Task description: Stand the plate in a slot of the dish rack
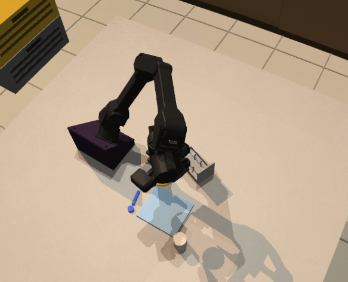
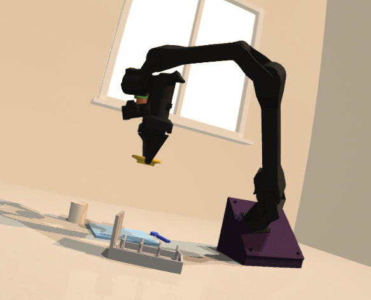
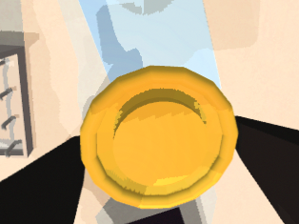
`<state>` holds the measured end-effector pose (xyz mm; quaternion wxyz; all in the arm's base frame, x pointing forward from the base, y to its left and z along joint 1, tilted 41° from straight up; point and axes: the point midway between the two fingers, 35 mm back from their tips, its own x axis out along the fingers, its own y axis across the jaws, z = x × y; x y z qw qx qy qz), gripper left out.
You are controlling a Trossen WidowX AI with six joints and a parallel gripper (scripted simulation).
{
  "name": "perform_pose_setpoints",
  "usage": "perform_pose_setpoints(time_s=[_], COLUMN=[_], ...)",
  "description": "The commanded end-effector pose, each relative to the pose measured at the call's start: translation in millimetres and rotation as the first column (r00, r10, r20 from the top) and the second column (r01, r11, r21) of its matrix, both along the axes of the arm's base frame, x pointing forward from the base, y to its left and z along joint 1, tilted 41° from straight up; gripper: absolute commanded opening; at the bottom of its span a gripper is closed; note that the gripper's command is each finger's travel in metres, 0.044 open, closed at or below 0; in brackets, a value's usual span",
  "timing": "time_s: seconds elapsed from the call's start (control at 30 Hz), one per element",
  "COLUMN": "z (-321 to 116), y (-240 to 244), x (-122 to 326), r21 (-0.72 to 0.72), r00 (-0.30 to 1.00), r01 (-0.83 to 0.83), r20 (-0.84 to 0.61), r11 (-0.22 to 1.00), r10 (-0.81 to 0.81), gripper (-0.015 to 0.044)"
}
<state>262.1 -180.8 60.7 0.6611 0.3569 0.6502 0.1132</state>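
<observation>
With its two fingers pressed on opposite edges of the yellow plate [image 1: 163,184] [image 2: 154,163] [image 3: 162,146], the gripper [image 2: 147,161] [image 3: 157,134] has a firm hold across the full width of the dish, which hangs well above the table [image 1: 261,131] [image 2: 28,266] [image 3: 267,12], lying nearly flat with a slight tilt; the dish rack [image 1: 206,174] [image 2: 145,262] [image 3: 29,108] sits below the gripper and off to one side, its slots and short posts facing up, so the lift seems done and the carry and the turn on edge are what remain; the likeliest trouble is that turn, because the fingers meet the round rim at only two small places, and the plate could pivot between them if the wrist swings fast or the rim knocks something; coming in too low, it could strike the tall end wall of the rack or catch on a post, and that push might twist the plate or shove the rack along; a plate brought down out of line with the slot would land on top of the rails and tip over once let go, and fingers spreading beside the posts could drag it back out; the blue board [image 1: 166,210] [image 2: 135,235] [image 3: 162,36] and the beige cup [image 1: 179,241] [image 2: 77,212] stand below and beyond the gripper, away from the rack, so they look a smaller worry unless the arm swings wide and low
</observation>
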Motion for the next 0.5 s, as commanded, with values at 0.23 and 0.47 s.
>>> perform_pose_setpoints(time_s=[0.23,0.47], z=[34,54], y=[35,57], x=[-2,-5], r21=[0.001,-0.029], r00=[0.932,0.818], r01=[0.286,0.463], r20=[-0.234,-0.371], r11=[0.958,0.886], r10=[-0.278,-0.44], gripper=[0.0,0.0])
